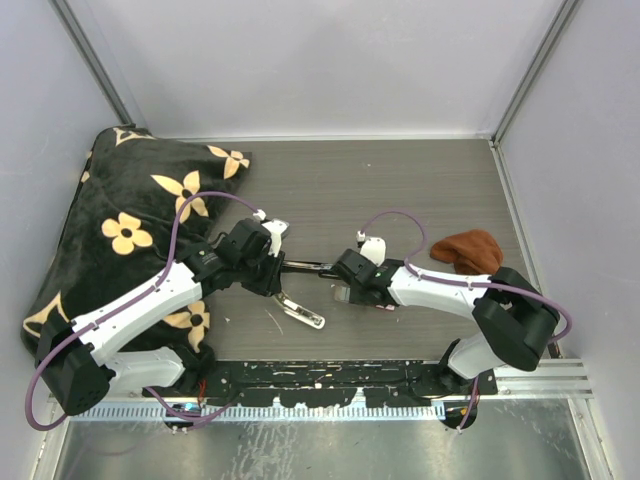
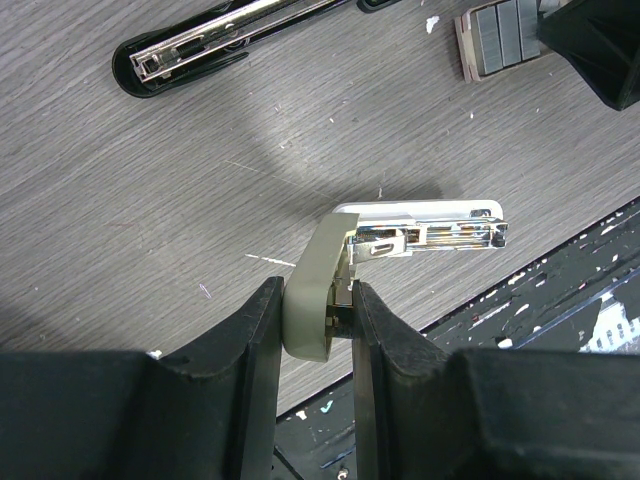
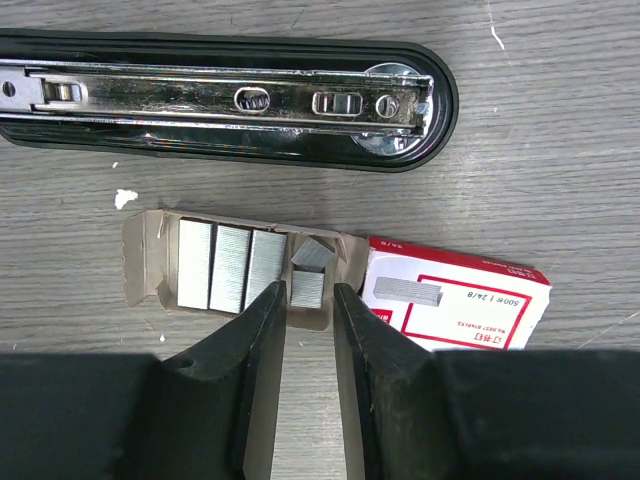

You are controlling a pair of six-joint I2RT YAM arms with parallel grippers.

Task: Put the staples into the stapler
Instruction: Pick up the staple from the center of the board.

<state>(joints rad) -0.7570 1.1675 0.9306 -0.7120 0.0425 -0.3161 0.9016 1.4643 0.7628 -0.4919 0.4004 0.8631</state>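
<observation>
Staples [image 3: 230,265], tray [image 3: 140,262] toward the table's [image 3: 560,120] near edge: strips lie lengthwise toward my right gripper [image 3: 307,292], the nearer arm, jaws narrow astride one short strip, possibly unpinched; left gripper [image 2: 318,290] clamps the cream-green stapler [image 2: 425,225].

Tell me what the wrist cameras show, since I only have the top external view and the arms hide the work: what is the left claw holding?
Observer: The left claw is clamped on the olive-green lid of a small stapler, raised off its bare metal magazine.
Operator: And the right claw?
Observer: The right claw straddles a short strip of staples in an open cardboard tray; whether it pinches it, I cannot tell.
Operator: Any other staples?
Observer: Three full strips lie side by side in that tray, beside a red-and-white box.
</observation>
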